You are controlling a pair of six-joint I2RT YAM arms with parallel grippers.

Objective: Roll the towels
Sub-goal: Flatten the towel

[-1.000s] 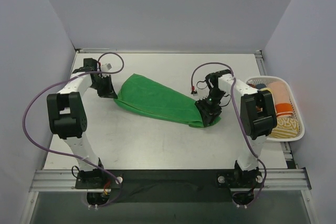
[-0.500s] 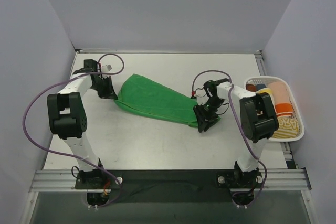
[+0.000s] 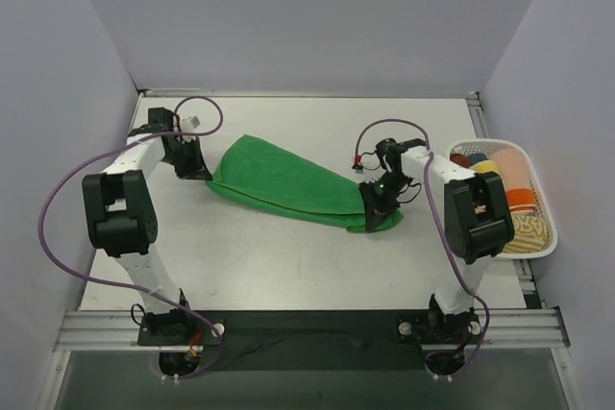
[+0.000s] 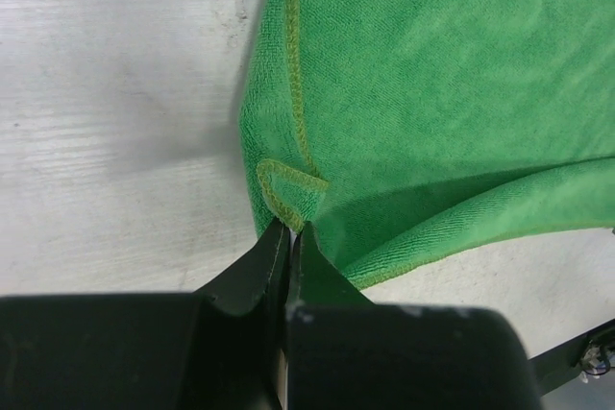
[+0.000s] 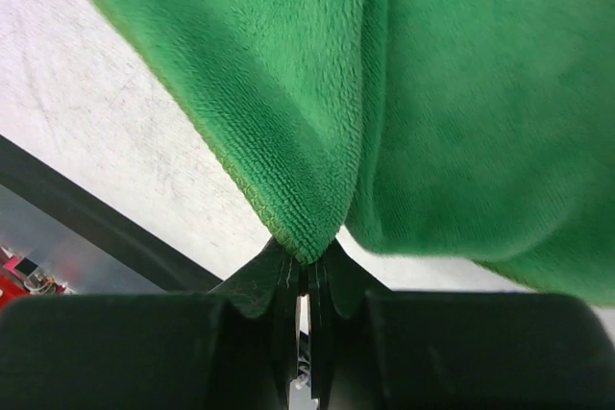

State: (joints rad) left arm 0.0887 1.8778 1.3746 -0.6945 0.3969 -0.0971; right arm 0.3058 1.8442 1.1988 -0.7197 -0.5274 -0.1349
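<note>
A bright green towel (image 3: 288,184) lies stretched across the middle of the table, folded into a long shape running from upper left to lower right. My left gripper (image 3: 205,174) is shut on the towel's left corner (image 4: 288,194), with the stitched hem folded over right at the fingertips (image 4: 274,247). My right gripper (image 3: 375,218) is shut on the towel's right end, where a folded edge (image 5: 298,208) is pinched between the fingertips (image 5: 279,271). The green cloth (image 5: 461,93) hangs in thick folds in the right wrist view.
A white slatted basket (image 3: 548,247) stands at the right edge of the table with rolled cloths (image 3: 519,189) inside. The table's dark front rail (image 3: 307,328) runs along the near edge between the two arm bases.
My right gripper has closed on the towel's right end after shifting slightly around it. The left gripper has kept its hold on the left corner without moving.
</note>
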